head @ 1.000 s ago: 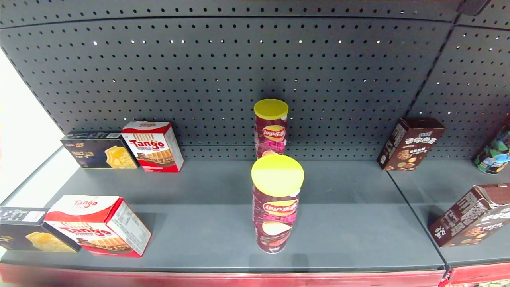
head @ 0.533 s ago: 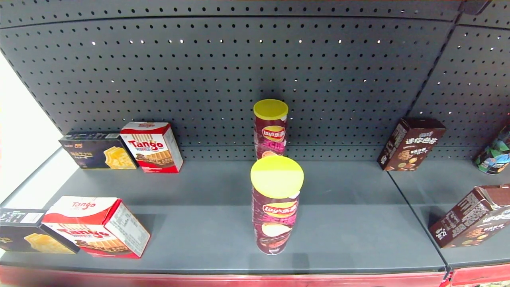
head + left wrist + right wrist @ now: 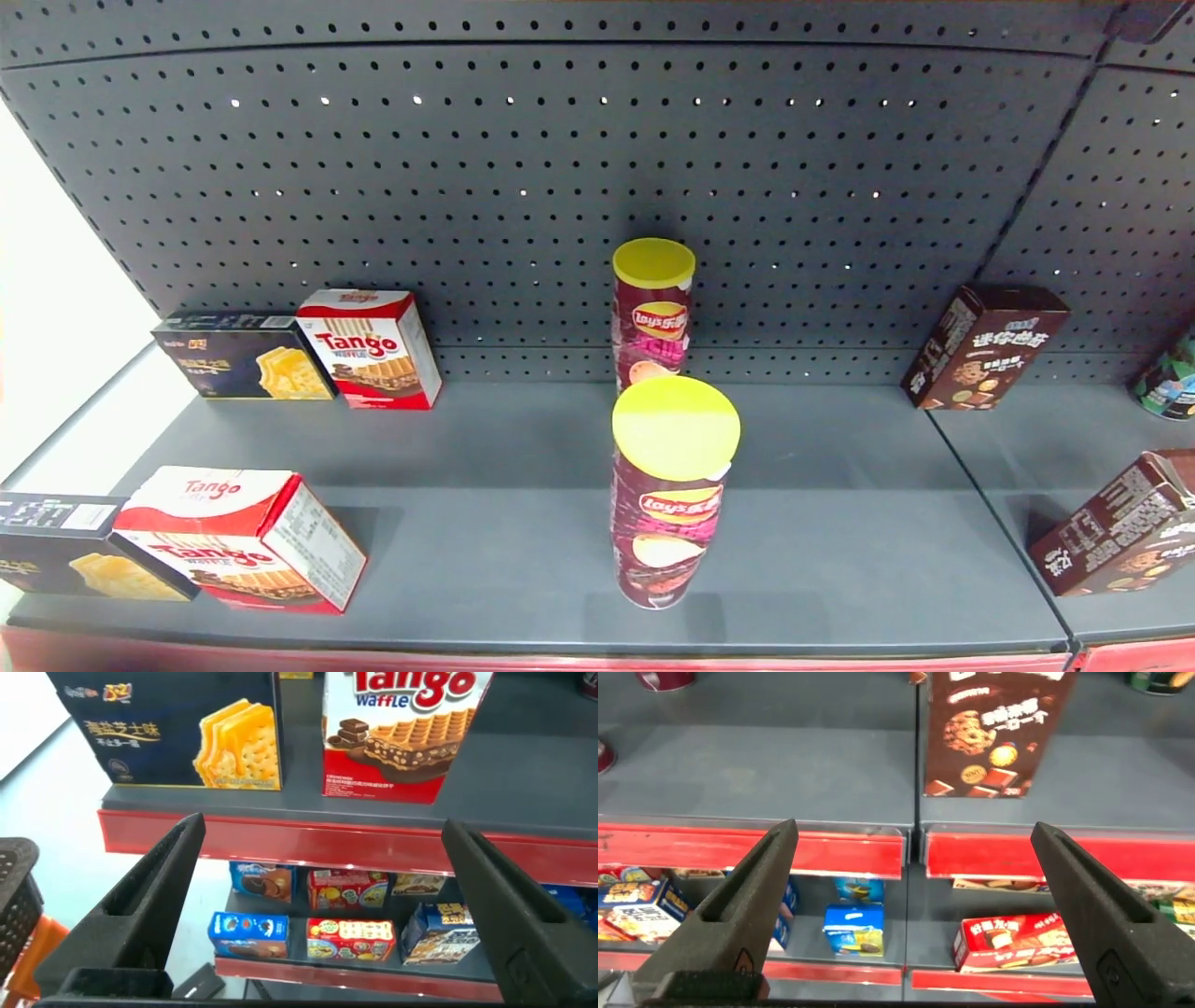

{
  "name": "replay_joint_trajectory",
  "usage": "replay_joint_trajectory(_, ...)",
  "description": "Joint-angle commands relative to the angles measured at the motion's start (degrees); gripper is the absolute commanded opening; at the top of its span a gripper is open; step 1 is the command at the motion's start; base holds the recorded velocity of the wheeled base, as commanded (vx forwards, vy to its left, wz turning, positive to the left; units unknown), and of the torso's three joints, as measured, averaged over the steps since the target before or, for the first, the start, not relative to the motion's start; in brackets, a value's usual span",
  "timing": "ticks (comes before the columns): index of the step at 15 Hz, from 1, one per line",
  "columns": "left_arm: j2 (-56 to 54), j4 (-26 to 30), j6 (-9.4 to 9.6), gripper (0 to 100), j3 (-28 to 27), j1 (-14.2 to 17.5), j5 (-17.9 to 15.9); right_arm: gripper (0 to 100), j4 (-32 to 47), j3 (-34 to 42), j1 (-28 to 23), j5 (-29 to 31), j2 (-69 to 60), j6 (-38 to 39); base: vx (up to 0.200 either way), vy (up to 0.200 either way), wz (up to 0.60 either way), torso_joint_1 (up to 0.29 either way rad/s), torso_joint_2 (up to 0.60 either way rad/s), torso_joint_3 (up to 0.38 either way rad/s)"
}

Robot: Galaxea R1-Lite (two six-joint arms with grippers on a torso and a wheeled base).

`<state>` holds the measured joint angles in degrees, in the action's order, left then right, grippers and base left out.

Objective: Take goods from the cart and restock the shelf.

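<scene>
Chip cans point(image 3: 674, 495) stand one behind another on the shelf point(image 3: 485, 551), gaps either side; we hold left tool point(image 3: 322, 826) and right tool point(image 3: 913, 829) spread wide and empty, likely ready for cart goods.

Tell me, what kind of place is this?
Probably a shop or supermarket aisle: a pegboard-backed shelf with a red front strip holds chip cans and wafer boxes facing out, and more snack boxes sit in rows underneath.

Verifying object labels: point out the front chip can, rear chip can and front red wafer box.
front chip can point(image 3: 669, 499), head view, upper side wall.
rear chip can point(image 3: 653, 319), head view, printed side wall.
front red wafer box point(image 3: 233, 553), head view, front face.
</scene>
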<state>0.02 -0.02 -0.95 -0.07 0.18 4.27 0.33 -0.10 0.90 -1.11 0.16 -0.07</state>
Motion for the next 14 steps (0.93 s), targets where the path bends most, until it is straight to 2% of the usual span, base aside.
replay_joint_trajectory(1, 0.0, 0.0, 0.07, 100, 0.0, 0.0, 0.0, 100, 0.1, 0.0, 0.0, 0.0, 0.1, 0.0, 0.0, 0.0, 0.0, 0.0, 0.0, 0.0)
replay_joint_trajectory(3, 0.0, 0.0, 0.25, 100, 0.0, -0.1, 0.0, 100, 0.1, 0.0, 0.0, 0.0, 0.1, 0.0, -0.1, 0.0, 0.0, 0.001, 0.0, -0.001)
replay_joint_trajectory(11, 0.0, 0.0, 0.25, 100, 0.0, 0.0, -0.1, 100, 0.1, 0.0, 0.0, 0.0, 0.1, 0.0, 0.0, 0.0, 0.0, 0.0, 0.0, 0.0)
replay_joint_trajectory(12, 0.0, -0.1, -0.02, 100, 0.0, 0.0, 0.0, 100, 0.0, 0.0, 0.0, 0.0, 0.0, 0.0, -0.2, 0.0, 0.0, 0.007, 0.0, -0.002)
replay_joint_trajectory(14, 0.0, 0.0, -0.02, 100, 0.0, 0.0, -0.1, 100, 0.1, 0.0, 0.0, 0.0, 0.1, 0.0, 0.0, 0.0, 0.0, 0.0, 0.0, 0.0)
